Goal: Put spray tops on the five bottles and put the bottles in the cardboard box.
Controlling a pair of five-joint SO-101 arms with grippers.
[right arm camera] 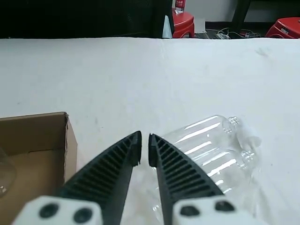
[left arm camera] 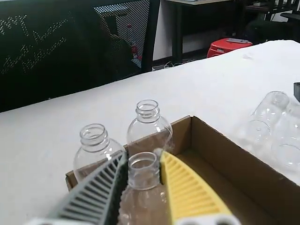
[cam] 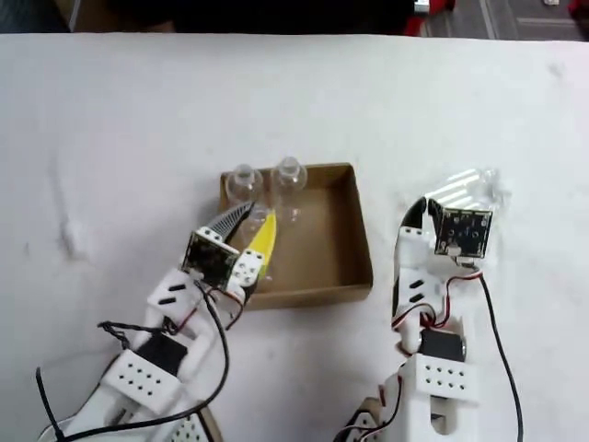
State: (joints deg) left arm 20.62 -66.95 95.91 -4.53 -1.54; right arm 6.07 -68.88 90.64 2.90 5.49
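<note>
Left gripper (cam: 259,214) clamped on neck of uncapped bottle (left arm camera: 142,171), upright over far-left corner of cardboard box (cam: 361,230), near two standing bottles (left arm camera: 93,145). Right gripper (right arm camera: 144,139) nearly shut, empty. Lying bottles (right arm camera: 211,145) just beyond it, necks away from box. Right arm judged nearer.

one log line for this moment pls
left gripper: shut on topless bottle over cardboard box | upright bottles: two at box's far edge | right gripper: empty, beside lying bottles

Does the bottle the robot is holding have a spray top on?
No, it's off. The bottle in the left gripper shows a bare open neck.
</note>
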